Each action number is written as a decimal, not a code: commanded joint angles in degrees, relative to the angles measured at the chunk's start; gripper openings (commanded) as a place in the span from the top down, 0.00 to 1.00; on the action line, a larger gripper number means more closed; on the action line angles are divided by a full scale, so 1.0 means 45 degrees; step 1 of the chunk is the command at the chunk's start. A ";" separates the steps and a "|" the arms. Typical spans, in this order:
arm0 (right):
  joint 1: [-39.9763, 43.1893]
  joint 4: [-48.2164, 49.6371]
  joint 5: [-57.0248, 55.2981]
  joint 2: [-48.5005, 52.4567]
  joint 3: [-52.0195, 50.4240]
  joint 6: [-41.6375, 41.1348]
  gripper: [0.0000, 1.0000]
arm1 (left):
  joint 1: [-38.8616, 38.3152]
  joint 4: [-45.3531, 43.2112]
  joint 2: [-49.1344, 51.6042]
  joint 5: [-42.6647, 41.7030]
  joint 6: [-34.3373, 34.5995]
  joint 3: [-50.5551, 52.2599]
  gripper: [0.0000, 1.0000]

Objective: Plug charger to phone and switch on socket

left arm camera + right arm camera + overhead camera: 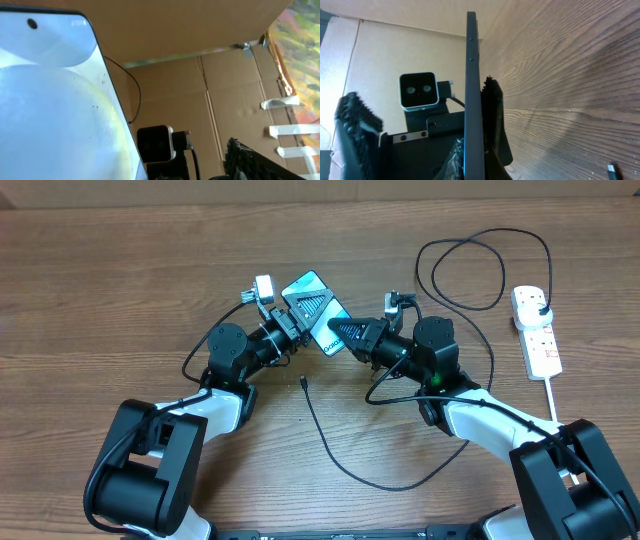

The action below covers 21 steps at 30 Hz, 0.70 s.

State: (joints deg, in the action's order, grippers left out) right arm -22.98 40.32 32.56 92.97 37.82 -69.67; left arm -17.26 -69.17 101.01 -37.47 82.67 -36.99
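Phone (pixel 303 283) held flat above the table (pixel 120 270), between both grippers.
The right gripper (pixel 338 332) pinched it; the left gripper (pixel 308 312) straddled it, jaws wide. A loose handover could have dropped it. The cable tip (pixel 303 383) lay at six o'clock, the power strip (pixel 537 330) at three.

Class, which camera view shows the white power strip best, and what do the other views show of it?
The overhead view: the power strip lies whole on the right, its red-marked switches visible and a black plug in its far end. Neither wrist view shows it at all.
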 commanded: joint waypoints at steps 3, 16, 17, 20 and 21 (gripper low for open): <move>-0.0058 0.0078 -0.0267 0.0209 0.0194 -0.0044 0.96 | -0.0092 -0.0641 -0.0005 -0.0423 0.0495 0.0005 0.23; -0.0058 0.0029 0.0010 0.0209 0.0194 0.0199 0.96 | -0.0083 -0.0374 -0.0005 -0.0588 0.0491 0.0005 0.76; -0.0058 0.0029 0.0044 0.0209 0.0194 0.0199 0.96 | -0.0078 -0.0325 -0.0005 -0.0588 0.0491 0.0010 0.77; -0.0058 0.0019 0.0136 0.0209 0.0194 0.0257 0.85 | -0.0078 -0.0301 -0.0005 -0.0588 0.0491 0.0005 0.88; -0.0058 -0.0015 0.0209 0.0209 0.0194 0.0437 0.55 | -0.0078 -0.0291 -0.0005 -0.0588 0.0491 0.0005 0.93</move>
State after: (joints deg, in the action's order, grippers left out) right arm -22.92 41.32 34.09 92.95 38.63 -70.32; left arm -16.86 -69.04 101.93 -37.56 86.35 -36.53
